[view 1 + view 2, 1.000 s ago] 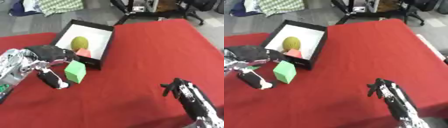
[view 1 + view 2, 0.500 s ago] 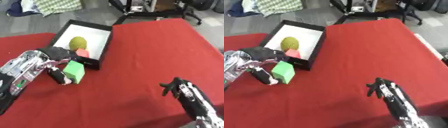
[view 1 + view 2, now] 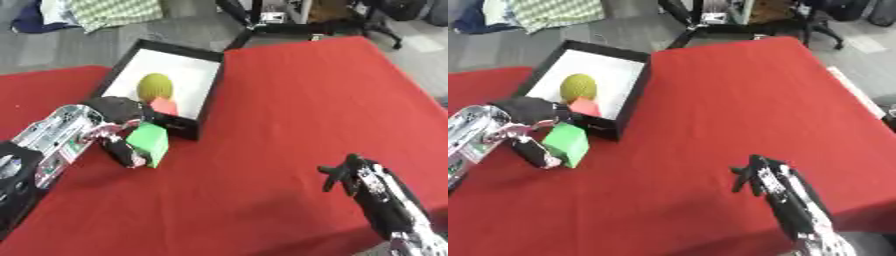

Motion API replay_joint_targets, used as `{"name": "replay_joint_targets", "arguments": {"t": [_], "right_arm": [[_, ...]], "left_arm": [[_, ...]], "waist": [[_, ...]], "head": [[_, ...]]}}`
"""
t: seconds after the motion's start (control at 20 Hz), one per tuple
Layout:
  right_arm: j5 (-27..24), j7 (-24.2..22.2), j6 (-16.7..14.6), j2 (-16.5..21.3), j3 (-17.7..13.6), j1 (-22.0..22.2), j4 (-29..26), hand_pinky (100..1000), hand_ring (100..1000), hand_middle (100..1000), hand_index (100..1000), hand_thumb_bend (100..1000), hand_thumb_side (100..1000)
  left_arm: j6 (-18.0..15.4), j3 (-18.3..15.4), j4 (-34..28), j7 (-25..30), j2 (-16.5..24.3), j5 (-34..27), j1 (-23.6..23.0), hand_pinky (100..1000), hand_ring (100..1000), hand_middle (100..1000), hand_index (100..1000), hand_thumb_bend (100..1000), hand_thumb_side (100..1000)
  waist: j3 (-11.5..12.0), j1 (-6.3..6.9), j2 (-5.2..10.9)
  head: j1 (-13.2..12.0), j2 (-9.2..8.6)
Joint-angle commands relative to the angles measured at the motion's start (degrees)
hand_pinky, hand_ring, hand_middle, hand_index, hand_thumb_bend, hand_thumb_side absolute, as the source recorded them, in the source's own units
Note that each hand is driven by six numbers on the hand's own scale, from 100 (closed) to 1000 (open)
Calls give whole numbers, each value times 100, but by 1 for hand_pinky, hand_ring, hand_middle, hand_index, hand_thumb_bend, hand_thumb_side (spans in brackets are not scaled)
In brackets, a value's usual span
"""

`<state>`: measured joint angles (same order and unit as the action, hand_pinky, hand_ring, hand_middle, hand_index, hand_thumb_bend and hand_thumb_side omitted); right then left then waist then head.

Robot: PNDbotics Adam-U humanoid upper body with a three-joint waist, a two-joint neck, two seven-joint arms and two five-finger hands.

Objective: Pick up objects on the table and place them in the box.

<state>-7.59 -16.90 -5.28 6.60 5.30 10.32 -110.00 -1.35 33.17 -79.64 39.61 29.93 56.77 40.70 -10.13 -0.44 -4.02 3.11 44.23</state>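
Progress: your left robot hand [image 3: 118, 112], now open, has reached the green block [image 3: 149, 143] by the box [image 3: 206, 95] wall; gripping it and lifting it in remain.

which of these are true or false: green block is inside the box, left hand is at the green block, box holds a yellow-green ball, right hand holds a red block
Green block is inside the box: false, it sits on the red cloth beside the box's near wall.
Left hand is at the green block: true, fingers open beside it.
Box holds a yellow-green ball: true.
Right hand holds a red block: false, it is empty at lower right.
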Motion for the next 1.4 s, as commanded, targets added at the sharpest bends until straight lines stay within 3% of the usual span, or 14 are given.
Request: {"name": "replay_joint_targets", "arguments": {"t": [0.05,0.15,0.25,0.3,0.35,0.4,0.6,0.9,1.1,1.4], "right_arm": [[11,-6,-9,8,-12,-36,-96,833,446,205,471,100,713],[13,-4,-8,8,-13,-35,-97,833,446,205,471,100,712],[14,-3,-9,10,-13,-35,-98,833,446,205,471,100,711],[14,-3,-11,11,-14,-35,-98,833,446,205,471,100,706],[13,-2,-13,13,-14,-35,-99,833,446,205,471,100,705],[13,-2,-15,15,-15,-34,-99,833,446,205,471,100,702],[16,6,-20,23,-26,-27,-96,833,446,205,471,100,700],[23,27,-23,37,-42,-4,-87,833,446,205,471,100,692],[18,19,-29,43,-35,14,-82,833,446,205,471,100,688],[-1,2,-18,29,-12,-4,-74,832,445,205,471,100,698]], "left_arm": [[-94,-3,56,195,28,76,131,850,826,885,1000,360,431],[-147,-14,42,353,37,93,129,833,786,836,968,360,338],[-149,-38,4,417,50,112,119,822,765,811,948,346,325],[-122,-63,-36,382,58,124,120,782,690,730,879,281,298],[-85,-79,-80,310,71,131,114,776,679,717,869,272,294],[-48,-90,-127,225,90,121,114,736,605,630,805,194,271],[91,-137,-464,-47,271,-105,163,672,515,528,717,100,246],[61,-379,-1393,-233,774,-643,534,683,515,530,722,100,221],[375,-693,-1898,-368,850,-818,791,711,552,578,766,100,205],[957,-824,-1172,-675,227,-299,962,725,598,654,827,100,219]], "waist": [[-5,-54,-33],[-3,-52,-33],[-1,-51,-31],[0,-51,-29],[0,-51,-27],[0,-50,-23],[7,-40,-8],[48,-26,33],[70,-33,62],[14,-59,51]], "head": [[9,-11],[19,-11],[29,-11],[36,-11],[40,-11],[42,-11],[49,-11],[94,-11],[87,-11],[39,-11]]}}
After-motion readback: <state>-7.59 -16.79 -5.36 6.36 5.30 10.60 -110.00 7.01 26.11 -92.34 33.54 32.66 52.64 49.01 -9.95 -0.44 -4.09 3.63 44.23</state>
